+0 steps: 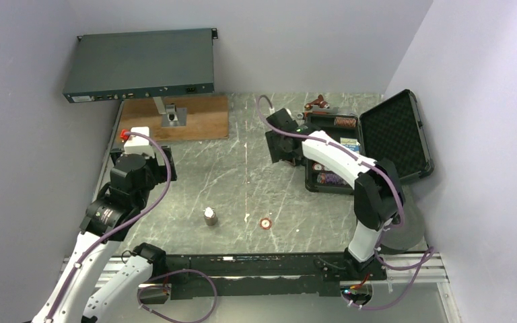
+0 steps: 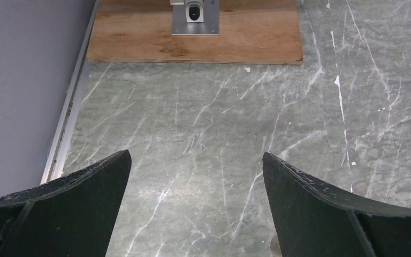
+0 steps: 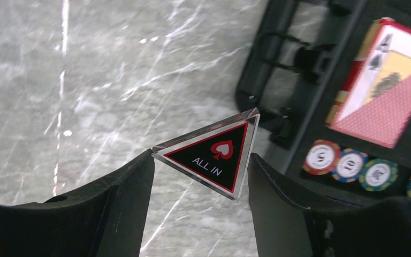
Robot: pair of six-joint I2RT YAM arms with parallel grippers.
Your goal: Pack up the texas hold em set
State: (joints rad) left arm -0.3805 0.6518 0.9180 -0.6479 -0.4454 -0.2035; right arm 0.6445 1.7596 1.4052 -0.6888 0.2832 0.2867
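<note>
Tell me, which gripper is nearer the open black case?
Right. The right gripper, holding the ALL IN triangle, hovers just off the left edge of the black case. The left gripper sits open far across the table.

So the right gripper (image 3: 200, 160) has the clear triangle piece (image 3: 214, 158) pinched between its two black fingers, red spade and "ALL IN" facing up. It's over the grey marble table (image 3: 85, 80). The open briefcase (image 3: 278, 64) sits on the right, with a card deck (image 3: 390, 91) and a row of poker chips (image 3: 348, 165) inside.
</note>
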